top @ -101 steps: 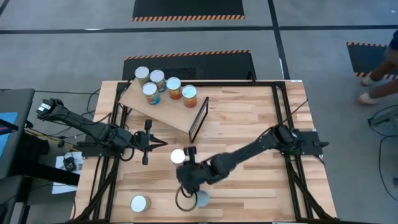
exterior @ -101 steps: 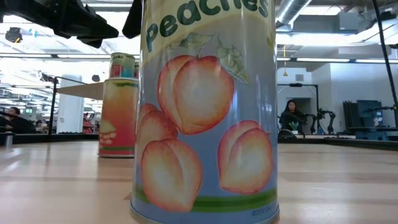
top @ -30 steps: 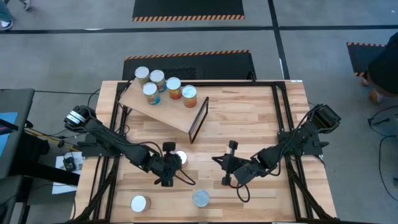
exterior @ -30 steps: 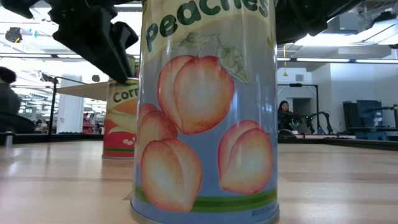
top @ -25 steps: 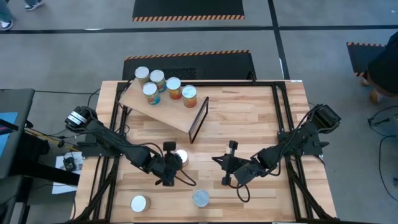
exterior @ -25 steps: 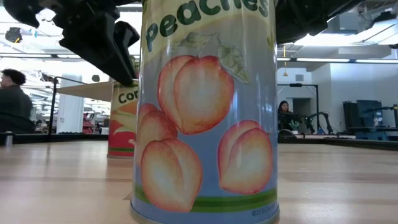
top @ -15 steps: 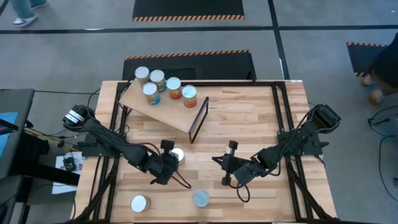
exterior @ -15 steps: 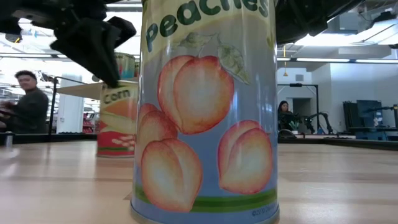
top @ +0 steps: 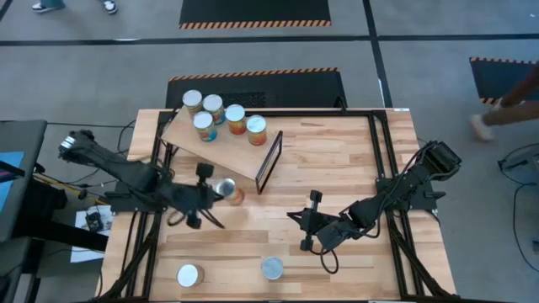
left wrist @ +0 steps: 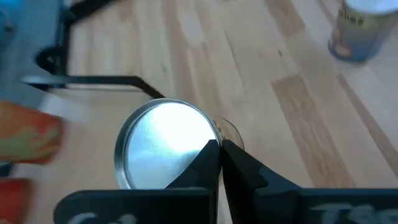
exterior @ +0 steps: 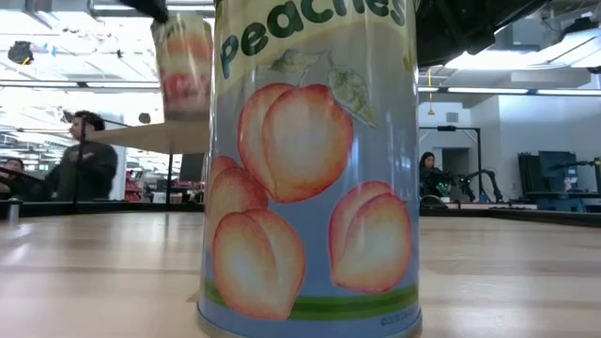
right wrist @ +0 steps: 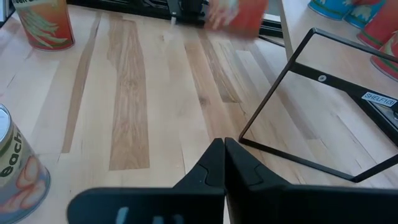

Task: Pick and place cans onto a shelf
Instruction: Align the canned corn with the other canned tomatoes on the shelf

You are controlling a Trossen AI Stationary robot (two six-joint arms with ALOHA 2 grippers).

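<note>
My left gripper (top: 210, 192) is shut on an orange-labelled corn can (top: 226, 191) and holds it in the air just near of the plywood shelf (top: 221, 150). The can also shows high up in the low view (exterior: 183, 58) and blurred in the right wrist view (right wrist: 237, 12). Several cans (top: 221, 118) stand on the shelf behind its black frame (top: 269, 160). A peaches can (top: 272, 268) and another can (top: 189, 274) stand on the table near its front edge. My right gripper (top: 305, 225) is shut and empty at mid-table. My left gripper holds the corn can at the rim of its silver lid (left wrist: 208, 132). The two fingers (left wrist: 239, 165) almost meet there and hide the exact place of contact. The can is lifted clear of the table, roughly upright, with its lid up.
The peaches can (exterior: 310, 160) fills the low view's middle. In the right wrist view it stands beside my right gripper (right wrist: 12, 171), with another can farther off (right wrist: 43, 23). Black table-frame bars run along both sides (top: 383, 168). People show in the room behind.
My left gripper has risen and gone toward the table's far-left, toward the shelf, shut on the corn can. The can stood on the table a second ago and is now lifted clear, still roughly upright. My right arm has drawn back to the right.
</note>
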